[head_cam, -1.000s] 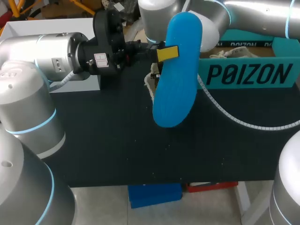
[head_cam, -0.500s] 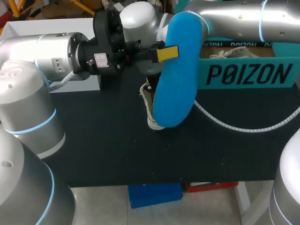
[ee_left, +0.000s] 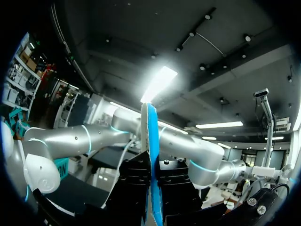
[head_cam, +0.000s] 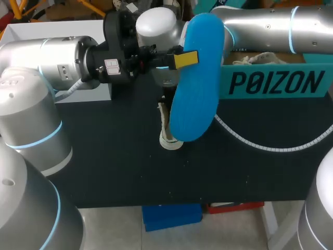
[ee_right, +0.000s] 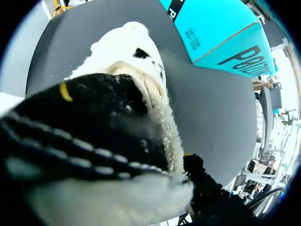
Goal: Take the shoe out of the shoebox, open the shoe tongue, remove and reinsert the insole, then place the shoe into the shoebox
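A blue insole (head_cam: 195, 78) hangs upright above the middle of the table, and my left gripper (head_cam: 186, 59) is shut on its edge. In the left wrist view the insole (ee_left: 151, 155) shows edge-on, pinched between the black fingers (ee_left: 136, 188). My right arm (head_cam: 156, 23) comes in from the back right, and its gripper end is hidden behind the insole. Below it, the shoe (head_cam: 167, 133), with white fleece and a dark upper, touches the black table. The shoe (ee_right: 117, 122) fills the right wrist view, pressed close against the gripper. The teal shoebox (head_cam: 276, 80) stands at the back right.
A white box (head_cam: 93, 91) sits at the back left behind my left arm. A white coiled cable (head_cam: 260, 140) from my right arm trails over the table (head_cam: 104, 156) in front of the shoebox (ee_right: 216, 37). Something beige (head_cam: 260, 56) lies inside the box.
My right arm brought the shoe down to the table. The left gripper and the insole kept still.
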`<state>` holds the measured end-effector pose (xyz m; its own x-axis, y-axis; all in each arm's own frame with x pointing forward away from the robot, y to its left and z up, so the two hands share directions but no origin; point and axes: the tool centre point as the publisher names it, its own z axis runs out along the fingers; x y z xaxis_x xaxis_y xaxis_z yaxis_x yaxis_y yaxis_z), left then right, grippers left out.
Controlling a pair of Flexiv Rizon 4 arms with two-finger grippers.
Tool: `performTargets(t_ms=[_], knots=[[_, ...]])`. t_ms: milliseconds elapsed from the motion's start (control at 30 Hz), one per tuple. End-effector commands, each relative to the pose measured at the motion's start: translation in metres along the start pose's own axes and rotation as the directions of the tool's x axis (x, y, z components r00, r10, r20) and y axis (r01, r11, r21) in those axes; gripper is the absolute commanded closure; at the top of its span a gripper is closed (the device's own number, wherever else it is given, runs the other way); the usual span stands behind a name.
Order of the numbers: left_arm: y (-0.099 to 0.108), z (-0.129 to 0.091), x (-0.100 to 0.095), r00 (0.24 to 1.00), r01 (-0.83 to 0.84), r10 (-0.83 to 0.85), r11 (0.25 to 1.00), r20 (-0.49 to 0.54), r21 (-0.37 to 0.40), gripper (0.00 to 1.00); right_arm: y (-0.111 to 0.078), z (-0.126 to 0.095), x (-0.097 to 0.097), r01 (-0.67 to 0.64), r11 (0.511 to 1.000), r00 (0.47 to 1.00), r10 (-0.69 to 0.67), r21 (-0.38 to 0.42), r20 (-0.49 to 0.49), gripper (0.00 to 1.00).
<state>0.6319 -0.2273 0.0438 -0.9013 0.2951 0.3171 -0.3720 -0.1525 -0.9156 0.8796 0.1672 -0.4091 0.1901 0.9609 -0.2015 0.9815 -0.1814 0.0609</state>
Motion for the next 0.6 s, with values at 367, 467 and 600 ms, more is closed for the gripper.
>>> performTargets(t_ms=[367,467,600], knots=[[0.001,0.001,0.000,1.000,-0.001,0.001,1.000,0.003,0.001,1.00,-0.007,-0.080,-0.031,0.120,0.976,0.654,-0.215,-0.181,-0.725,0.00],[0.001,0.001,0.000,1.000,-0.001,0.001,1.000,0.003,0.001,1.00,-0.007,-0.080,-0.031,0.120,0.976,0.654,-0.215,-0.181,-0.725,0.00],[0.001,0.001,0.000,1.000,-0.001,0.001,1.000,0.003,0.001,1.00,-0.007,-0.080,-0.031,0.120,0.976,0.654,-0.215,-0.181,-0.725,0.00]])
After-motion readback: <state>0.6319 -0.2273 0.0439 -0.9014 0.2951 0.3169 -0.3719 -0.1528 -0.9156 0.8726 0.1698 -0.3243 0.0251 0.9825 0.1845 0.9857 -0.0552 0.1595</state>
